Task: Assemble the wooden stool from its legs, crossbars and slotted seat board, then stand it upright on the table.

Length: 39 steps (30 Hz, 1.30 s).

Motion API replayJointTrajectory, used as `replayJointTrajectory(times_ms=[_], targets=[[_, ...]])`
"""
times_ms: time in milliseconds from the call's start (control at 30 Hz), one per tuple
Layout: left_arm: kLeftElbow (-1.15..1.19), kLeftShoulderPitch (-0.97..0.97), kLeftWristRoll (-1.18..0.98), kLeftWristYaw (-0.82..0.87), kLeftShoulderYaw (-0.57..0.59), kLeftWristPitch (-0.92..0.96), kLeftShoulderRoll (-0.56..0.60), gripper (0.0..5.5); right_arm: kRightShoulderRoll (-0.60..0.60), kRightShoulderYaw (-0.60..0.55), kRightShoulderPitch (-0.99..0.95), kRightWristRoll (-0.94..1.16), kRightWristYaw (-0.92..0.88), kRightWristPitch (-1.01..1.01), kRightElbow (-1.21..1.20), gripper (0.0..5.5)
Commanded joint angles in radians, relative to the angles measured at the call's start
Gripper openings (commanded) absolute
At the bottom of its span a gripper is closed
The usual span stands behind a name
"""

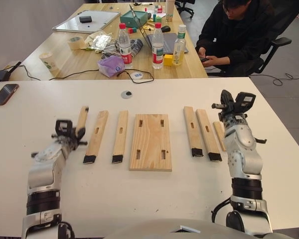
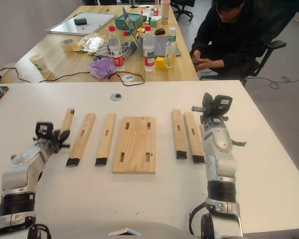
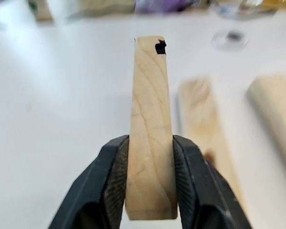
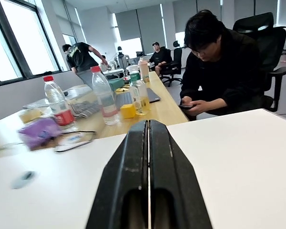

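Pale wood lies in a row across the white worktop [image 1: 189,199]. The slotted seat board [image 1: 150,142] sits mid-frame, with a left pair of legs [image 1: 96,135] on one side and a right pair of legs [image 1: 191,130] on the other, all flat and apart. At the far left the left gripper [image 3: 151,143] has its jaws pinching a narrow crossbar [image 1: 82,115] across its width, close to the bar's near end. I cannot tell whether the bar is lifted or resting. A second crossbar [image 1: 219,135] lies just beside the right legs, by the right arm. The right gripper [image 4: 148,129] hangs raised at the right of the frame, jaws pressed together on nothing.

The step looks like taking this crossbar to a leg's slot. Held so near one end, the bar may droop or swing. It should come up level and clear the neighbouring leg before turning. Its free end needs squaring to the slot before it is pushed in, and the idle arm could steady that leg.
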Motion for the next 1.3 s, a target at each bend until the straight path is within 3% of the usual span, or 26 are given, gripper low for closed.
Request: replayJointTrajectory(times_ms=[33, 133, 300, 400, 500, 633, 900, 1267, 1300], targets=[[-0.206, -0.171, -0.054, -0.081, -0.153, -0.035, -0.064, 1.28, -0.016, -0.058, -0.176, 0.470, 0.090, 0.446, -0.058, 0.50], [-0.316, -0.199, -0.082, -0.160, -0.298, -0.026, -0.104, 1.28, 0.008, -0.101, -0.270, 0.826, 0.029, 0.624, -0.068, 1.03], [-0.362, -0.182, -0.087, -0.211, -0.349, -0.034, -0.104, 1.28, 0.025, -0.140, -0.311, 1.251, -0.159, 0.604, -0.019, 1.82], [-0.393, -0.167, -0.099, -0.229, -0.369, -0.024, -0.107, 1.28, 0.001, -0.118, -0.304, 1.349, -0.222, 0.585, -0.016, 2.21], [-0.407, -0.160, -0.098, -0.234, -0.385, -0.020, -0.112, 1.28, -0.032, -0.090, -0.288, 1.365, -0.248, 0.581, -0.008, 2.54], [-0.395, -0.169, -0.104, -0.222, -0.362, -0.013, -0.112, 1.28, -0.061, -0.080, -0.278, 1.372, -0.242, 0.572, -0.012, 2.55], [-0.339, -0.204, -0.108, -0.162, -0.290, -0.022, -0.135, 1.28, -0.116, -0.016, -0.287, 1.290, -0.183, 0.572, -0.057, 3.77], [-0.419, -0.142, -0.122, -0.172, -0.349, -0.002, -0.151, 1.28, -0.114, 0.013, -0.297, 1.150, -0.155, 0.538, -0.017, 3.81], [-0.419, -0.136, -0.120, -0.174, -0.353, -0.003, -0.150, 1.28, -0.111, 0.010, -0.299, 1.148, -0.156, 0.534, -0.012, 3.62]])
